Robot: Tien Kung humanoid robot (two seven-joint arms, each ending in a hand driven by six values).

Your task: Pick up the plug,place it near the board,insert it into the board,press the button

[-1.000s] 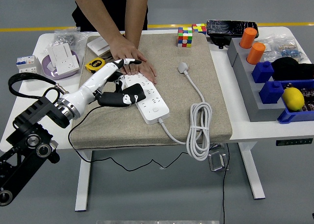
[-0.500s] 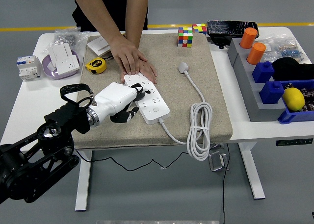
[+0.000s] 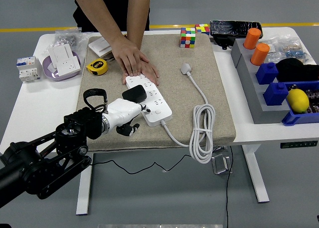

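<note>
Left robot hand (image 3: 124, 119) beside board (image 3: 149, 99), beige mat (image 3: 219, 88)

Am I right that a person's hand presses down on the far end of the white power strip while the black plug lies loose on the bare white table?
Not quite. The head view shows the black plug sitting on top of the white power strip, not loose on the bare white table. The rest holds: a person's hand does press on the strip's far end.
</note>
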